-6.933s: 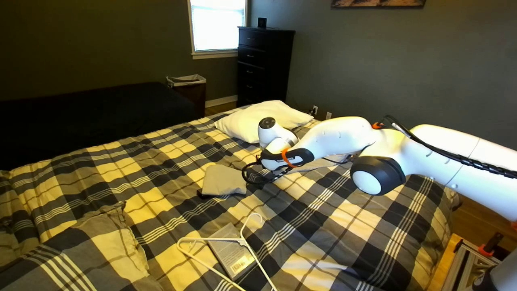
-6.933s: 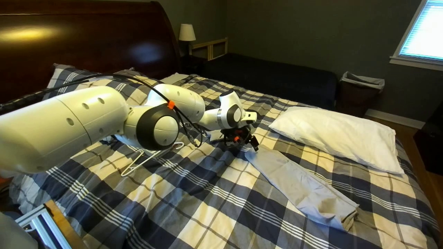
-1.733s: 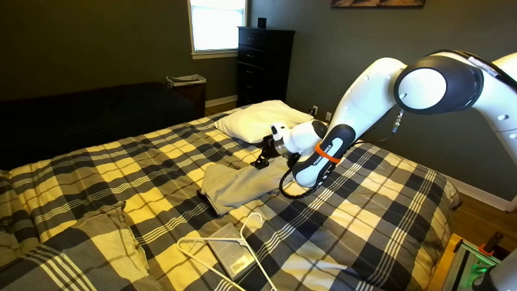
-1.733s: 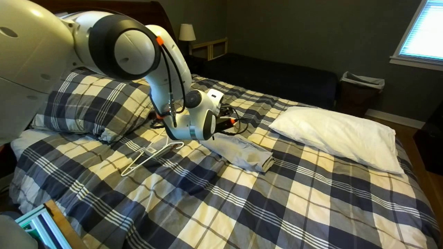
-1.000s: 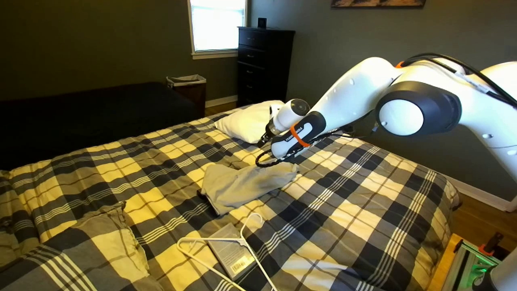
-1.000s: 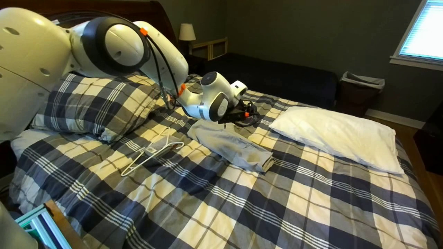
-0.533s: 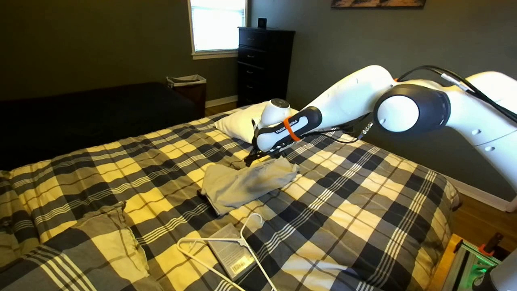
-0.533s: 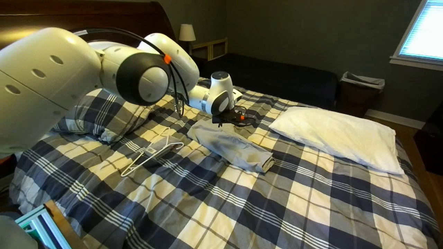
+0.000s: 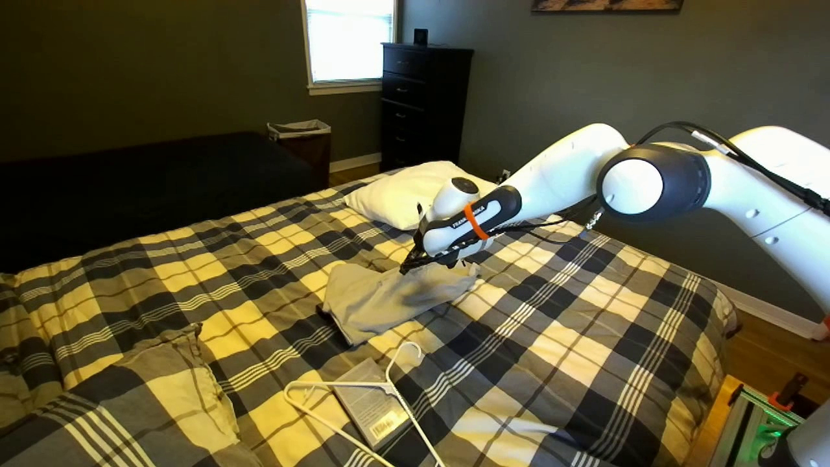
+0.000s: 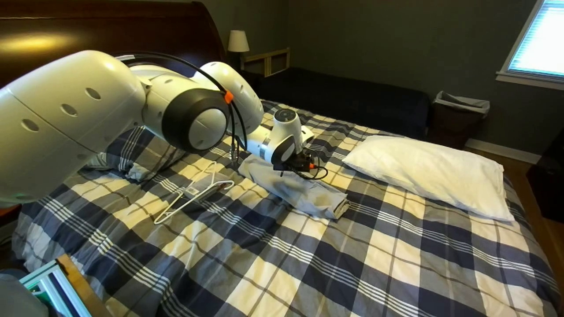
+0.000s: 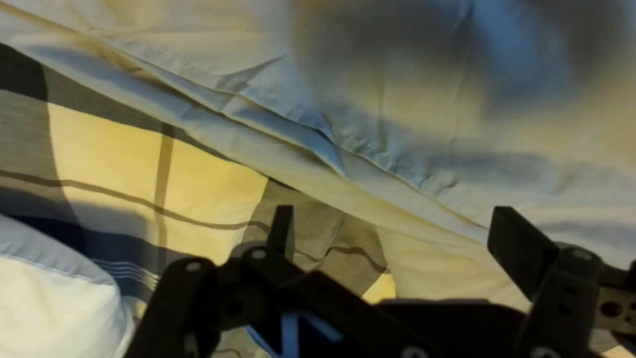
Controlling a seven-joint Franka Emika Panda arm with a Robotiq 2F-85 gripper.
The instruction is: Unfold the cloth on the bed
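The grey cloth lies in a folded, wrinkled strip on the plaid bed [image 9: 570, 350]. The cloth shows in both exterior views [image 9: 382, 301] [image 10: 308, 191] and fills the upper right of the wrist view [image 11: 318, 149]. My gripper [image 9: 410, 264] is low over the cloth's side nearer the white pillow; it also shows in an exterior view [image 10: 297, 165]. In the wrist view my gripper [image 11: 392, 214] is open, its fingers wide apart with nothing held. The left finger is over the bed cover, the right finger over the cloth. I cannot tell whether the fingertips touch the cloth.
The white pillow [image 10: 427, 176] lies beyond the cloth; its corner shows in the wrist view [image 11: 54, 308]. A white hanger [image 9: 390, 387] lies over a flat grey box [image 9: 373, 415] on the bed. A plaid pillow [image 10: 145, 154] lies by the headboard [image 10: 132, 26].
Since 6.9 s ago the cloth's long far end has come back toward the headboard, leaving a shorter, bunched strip. Since then my gripper has risen off the cloth, turned and lowered over it again.
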